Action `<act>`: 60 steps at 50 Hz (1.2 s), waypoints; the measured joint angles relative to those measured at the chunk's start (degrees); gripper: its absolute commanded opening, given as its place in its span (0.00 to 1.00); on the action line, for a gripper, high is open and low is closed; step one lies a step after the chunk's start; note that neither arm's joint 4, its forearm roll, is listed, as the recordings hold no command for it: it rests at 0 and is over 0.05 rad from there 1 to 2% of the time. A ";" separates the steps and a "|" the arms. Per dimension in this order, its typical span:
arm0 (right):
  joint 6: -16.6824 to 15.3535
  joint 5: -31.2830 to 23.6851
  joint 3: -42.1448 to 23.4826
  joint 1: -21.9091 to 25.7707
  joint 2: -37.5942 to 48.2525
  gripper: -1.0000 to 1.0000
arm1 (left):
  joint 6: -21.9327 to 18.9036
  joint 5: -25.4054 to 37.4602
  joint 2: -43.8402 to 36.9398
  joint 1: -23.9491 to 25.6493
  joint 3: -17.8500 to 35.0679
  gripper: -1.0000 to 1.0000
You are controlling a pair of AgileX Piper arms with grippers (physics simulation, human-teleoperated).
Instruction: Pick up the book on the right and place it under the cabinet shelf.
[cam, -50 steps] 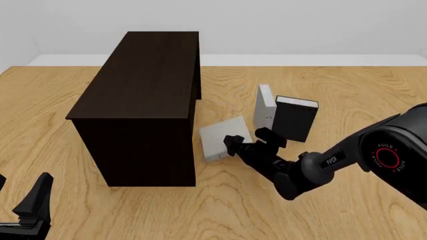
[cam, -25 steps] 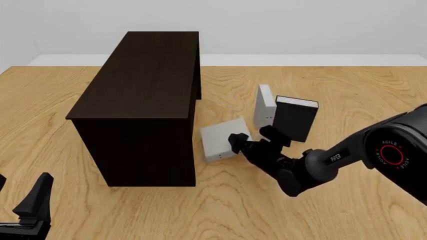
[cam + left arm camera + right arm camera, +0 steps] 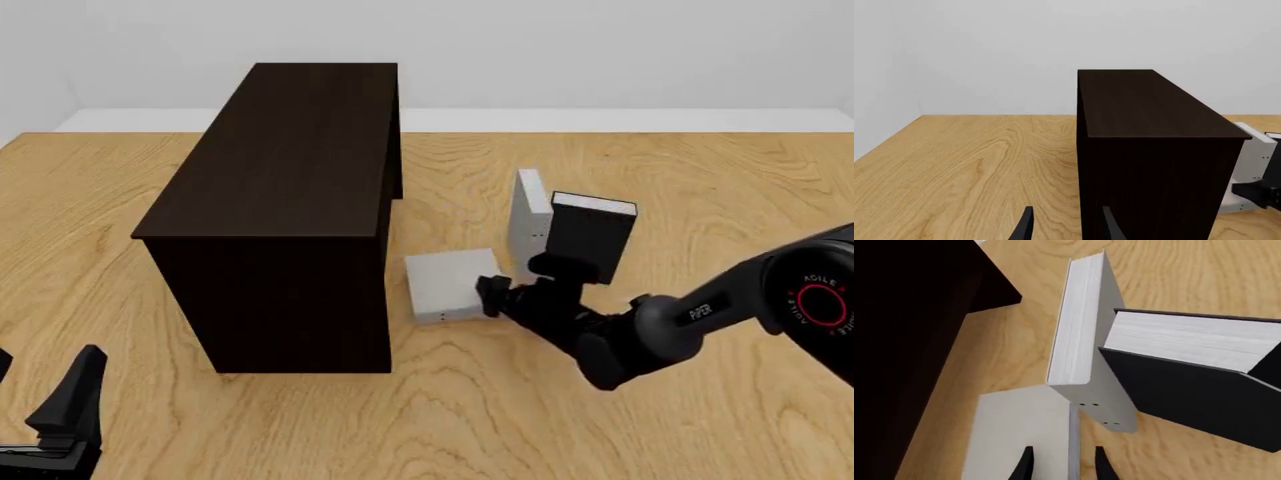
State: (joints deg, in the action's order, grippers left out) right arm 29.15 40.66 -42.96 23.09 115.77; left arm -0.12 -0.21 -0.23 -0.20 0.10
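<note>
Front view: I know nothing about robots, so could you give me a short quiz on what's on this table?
1. True or false: a book rests on top of the cabinet.
2. How many books are on the table? A) two B) three C) four
3. Fill in: the flat grey book lies between the cabinet and the ___ gripper.

Key:
1. False: every book is down on the table.
2. B: the flat grey book, an upright grey book and a black book.
3. The right gripper.
</note>
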 measured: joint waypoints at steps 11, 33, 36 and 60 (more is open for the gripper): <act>-4.90 -4.60 1.21 -1.30 -3.10 1.00 | 0.00 0.00 0.00 0.00 0.00 1.00; -17.08 -13.21 2.23 -5.07 -8.50 1.00 | 0.00 0.07 0.02 -0.02 0.05 1.00; -18.83 -14.40 2.48 -5.55 -9.57 1.00 | 0.00 0.12 0.03 -0.04 0.09 1.00; -22.96 -16.61 2.29 -6.45 -9.81 1.00 | 0.01 0.21 0.02 -0.08 0.11 1.00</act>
State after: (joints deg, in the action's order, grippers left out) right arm 6.19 24.05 -40.68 16.64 105.96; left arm -0.11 0.00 -0.21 -0.28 0.21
